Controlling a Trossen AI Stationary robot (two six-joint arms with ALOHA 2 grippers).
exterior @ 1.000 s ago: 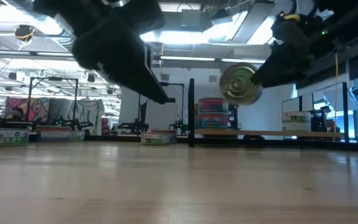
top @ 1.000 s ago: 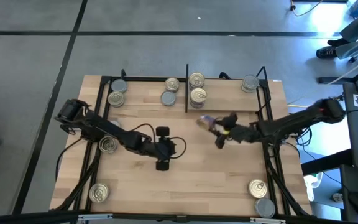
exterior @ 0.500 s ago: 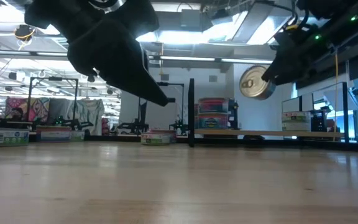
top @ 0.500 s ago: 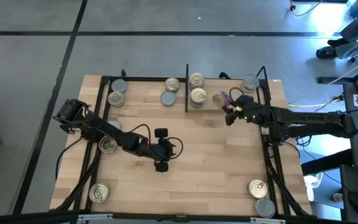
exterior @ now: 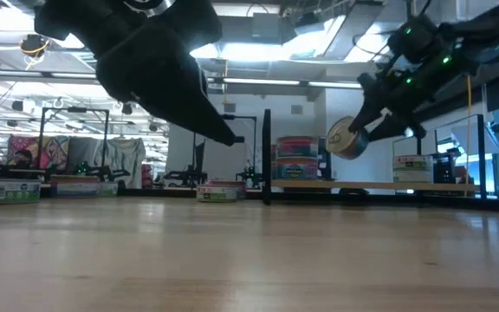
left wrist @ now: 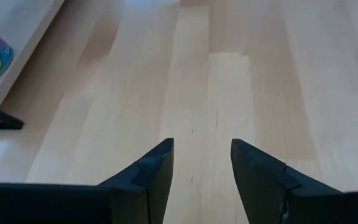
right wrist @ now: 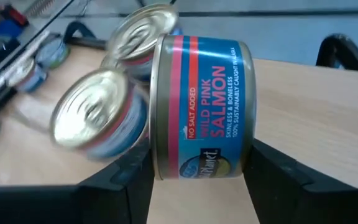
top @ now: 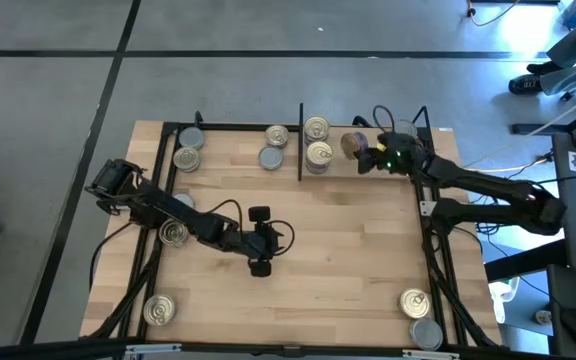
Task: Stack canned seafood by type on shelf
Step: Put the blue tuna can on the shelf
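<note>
My right gripper (top: pixel 361 151) is shut on a blue-labelled salmon tin (right wrist: pixel 201 106), held above the shelf (top: pixel 233 150) just right of its black divider (top: pixel 300 140). Two gold-lidded tins (top: pixel 318 153) (top: pixel 316 128) stand on the plank beside the divider, close to the held one. More tins (top: pixel 186 158) (top: pixel 271 157) rest on the table left of the divider. My left gripper (top: pixel 260 240) hangs open over the middle of the table, nothing between its fingers (left wrist: pixel 160 162). My right gripper pinches the tin between its two fingers (right wrist: pixel 129 177), one on the gold lid end (right wrist: pixel 158 124) and one on the opposite flat end. It comes slanting down from the table's right. The tin (exterior: pixel 346 139) lies on its side, clear of the plank.
Loose tins stand on the table at the left (top: pixel 174 233), near left (top: pixel 158 310) and near right (top: pixel 414 302) (top: pixel 426 333). Black bars (top: pixel 430 160) edge the shelf. Bare wood lies between the two arms.
My right gripper has swung from the table's middle toward the far edge and somewhat right, rolling its wrist, and carried the tin to the shelf beside the two gold-lidded tins. The tin has turned with it and stays clear of the wood.
</note>
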